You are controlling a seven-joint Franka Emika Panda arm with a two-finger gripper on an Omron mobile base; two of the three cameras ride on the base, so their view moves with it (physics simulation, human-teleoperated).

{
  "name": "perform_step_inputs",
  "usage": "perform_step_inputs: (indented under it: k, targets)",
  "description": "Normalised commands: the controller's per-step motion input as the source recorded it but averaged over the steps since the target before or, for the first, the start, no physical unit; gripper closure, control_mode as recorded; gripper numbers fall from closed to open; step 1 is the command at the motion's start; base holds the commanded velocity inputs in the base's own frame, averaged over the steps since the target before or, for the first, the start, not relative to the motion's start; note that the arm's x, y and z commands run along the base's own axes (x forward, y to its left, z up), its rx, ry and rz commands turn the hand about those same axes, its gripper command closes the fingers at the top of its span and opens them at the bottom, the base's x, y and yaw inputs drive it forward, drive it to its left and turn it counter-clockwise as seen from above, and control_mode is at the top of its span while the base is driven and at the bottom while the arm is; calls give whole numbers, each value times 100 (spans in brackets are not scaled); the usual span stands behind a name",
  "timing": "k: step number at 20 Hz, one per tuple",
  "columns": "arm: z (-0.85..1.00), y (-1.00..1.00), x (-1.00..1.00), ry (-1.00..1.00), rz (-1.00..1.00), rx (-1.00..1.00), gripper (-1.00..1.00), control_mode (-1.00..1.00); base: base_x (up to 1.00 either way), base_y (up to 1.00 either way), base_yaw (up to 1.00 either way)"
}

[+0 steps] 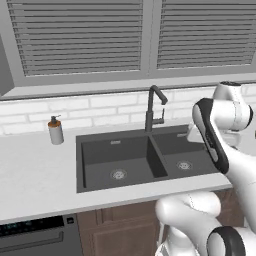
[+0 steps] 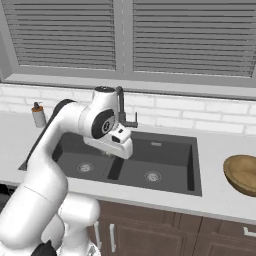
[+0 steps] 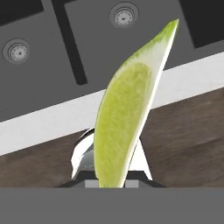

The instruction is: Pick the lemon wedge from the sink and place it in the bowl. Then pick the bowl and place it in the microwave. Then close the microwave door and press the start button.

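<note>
The lemon wedge [image 3: 127, 113], yellow-green and crescent-shaped, stands tall in the hand view with my gripper [image 3: 111, 174] shut on its lower end. Beneath it lie the dark grey sink [image 3: 100, 48] and the pale counter edge. In the right base view my gripper [image 2: 109, 153] hangs above the sink [image 2: 165, 160], near the divider between the two basins. The wooden bowl [image 2: 242, 172] sits on the counter to the right of the sink, cut off by the frame edge. The microwave is out of view.
A dark curved faucet [image 1: 152, 107] rises behind the sink [image 1: 100, 160]. A soap dispenser [image 1: 55, 131] stands on the counter to the left. A dark appliance front [image 1: 35, 235] sits below the counter at lower left. Brown cabinet doors [image 2: 150, 235] run under the sink.
</note>
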Motion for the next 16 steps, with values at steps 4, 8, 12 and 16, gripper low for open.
perform_step_inputs:
  k: [4,8,12,16]
  targets:
    - [0,-100,37,18,-7,1,100,-100,0,0,0]
    - [0,-100,49,16,-6,3,100,-100,0,0,0]
    - [0,-98,55,7,-1,8,100,-100,0,0,0]
    - [0,-95,59,5,0,10,100,-100,0,0,0]
